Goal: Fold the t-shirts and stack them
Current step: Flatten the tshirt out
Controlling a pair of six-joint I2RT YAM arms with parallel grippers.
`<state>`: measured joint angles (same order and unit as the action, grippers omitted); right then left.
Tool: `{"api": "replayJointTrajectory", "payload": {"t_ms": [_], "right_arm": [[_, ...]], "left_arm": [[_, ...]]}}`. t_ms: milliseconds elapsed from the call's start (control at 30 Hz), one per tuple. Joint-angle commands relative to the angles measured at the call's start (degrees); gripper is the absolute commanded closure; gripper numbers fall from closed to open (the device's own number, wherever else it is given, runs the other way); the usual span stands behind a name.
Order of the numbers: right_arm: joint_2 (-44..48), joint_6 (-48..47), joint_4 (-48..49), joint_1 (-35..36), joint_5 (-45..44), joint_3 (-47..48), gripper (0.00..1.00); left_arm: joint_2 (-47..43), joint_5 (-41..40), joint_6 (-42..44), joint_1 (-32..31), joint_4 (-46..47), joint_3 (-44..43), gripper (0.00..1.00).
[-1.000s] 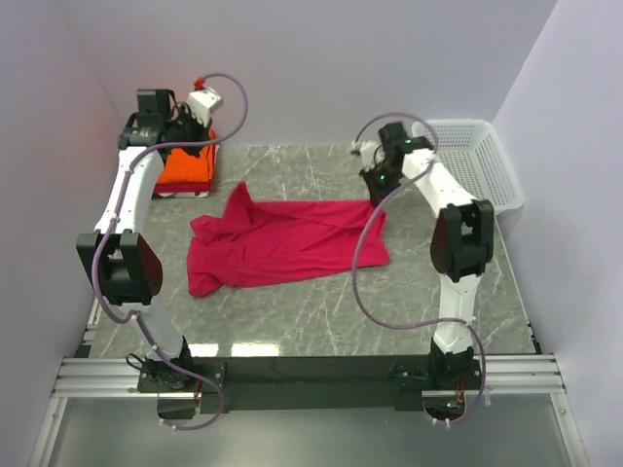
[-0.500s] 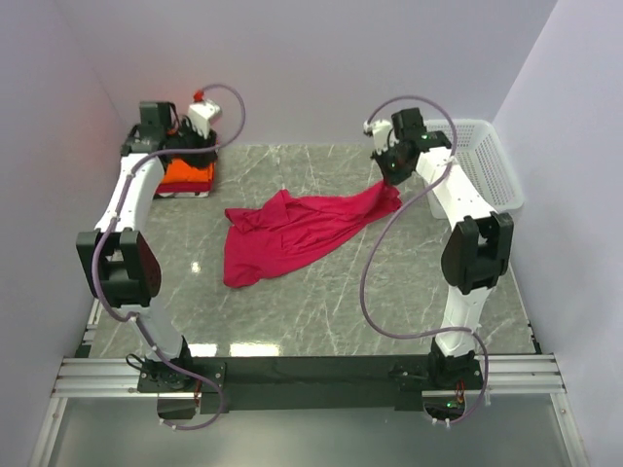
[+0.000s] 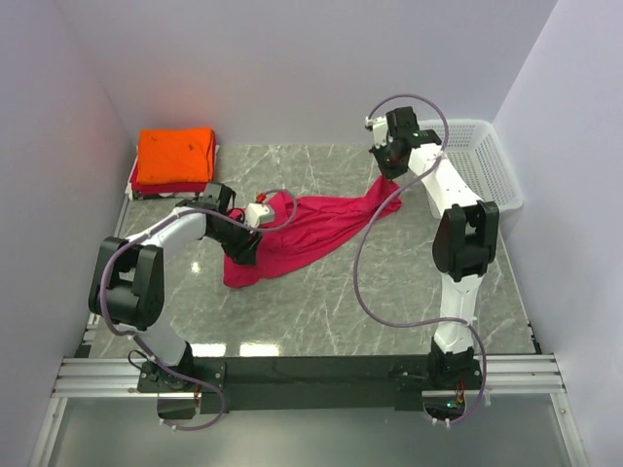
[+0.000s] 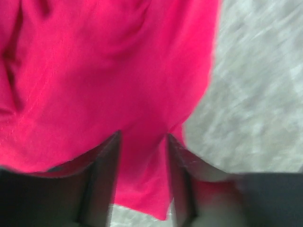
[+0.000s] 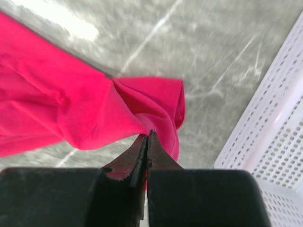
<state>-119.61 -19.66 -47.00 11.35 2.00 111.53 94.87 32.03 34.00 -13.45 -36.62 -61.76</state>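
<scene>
The crimson-pink t-shirt (image 3: 321, 224) is soft, light and limp; I judge it will sag and wrinkle, so a hem or corner is the best hold. It lies crumpled in the middle of the table (image 3: 389, 311), stretched toward the far right corner, where the right gripper (image 5: 147, 138) pinches a fold. The left gripper (image 4: 142, 142) is spread over its left end.

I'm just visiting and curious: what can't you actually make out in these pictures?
1. Folded stack, top view: the orange shirt on top hides how many lie beneath.
2. Left pincer, left wrist view: blurred, so whether the open pincer touches the crimson shirt is unclear.
3. White basket: the right arm covers part of it in the top view; the right wrist view cuts it off at the edge.
</scene>
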Motion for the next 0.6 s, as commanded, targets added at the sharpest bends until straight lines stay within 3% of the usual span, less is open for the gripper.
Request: {"api": "replayJointTrajectory", "payload": {"t_ms": [0, 67, 100, 200, 433, 567], "right_arm": [[5.61, 3.48, 5.76, -0.37, 2.31, 0.02, 1.00], [7.90, 5.15, 7.71, -0.46, 1.35, -1.66, 1.00], [8.16, 5.59, 8.33, -0.46, 1.08, -1.40, 1.00], [5.72, 7.09, 5.98, -0.37, 0.20, 1.84, 1.00], [2.81, 7.89, 2.09, -0.46, 0.38, 5.11, 1.00], [-4.65, 6.13, 2.62, -0.37, -1.65, 8.35, 1.00]], "left_arm": [[-1.01, -6.18, 3.88, 0.88, 4.01, 3.47, 0.55], [-0.04, -8.90, 8.00, 0.97, 2.79, 4.71, 0.66], [-0.12, -9.61, 9.58, 1.06, 2.35, 6.11, 0.78], [-0.56, -11.02, 15.47, 2.90, -0.45, 8.31, 0.92], [-2.58, -9.43, 37.07, 12.30, -16.46, 6.47, 0.98], [-2.50, -9.62, 40.18, 13.27, -18.31, 6.12, 0.96]]}}
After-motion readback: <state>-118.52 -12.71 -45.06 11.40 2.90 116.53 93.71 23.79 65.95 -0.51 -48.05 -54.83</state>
